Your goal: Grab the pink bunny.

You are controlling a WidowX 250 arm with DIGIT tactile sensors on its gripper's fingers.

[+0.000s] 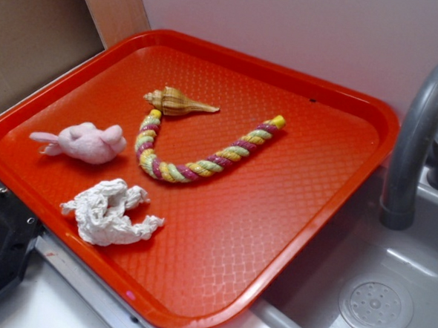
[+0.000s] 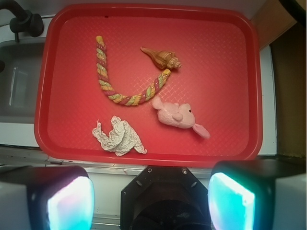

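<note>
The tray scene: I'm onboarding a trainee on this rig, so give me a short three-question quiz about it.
1. True or false: the pink bunny lies on the red tray.
2. What touches one end of the striped rope? A) seashell B) faucet C) white cloth
3. Fill in: in the wrist view, the gripper's fingers stand ____ and hold nothing.

Key: 1 true; 2 A, the seashell; 3 apart. The white cloth lies alone.

Glossy textured plastic tray; fuzzy plush pink bunny; twisted fibre rope; ridged shell; wrinkled white cloth.
</note>
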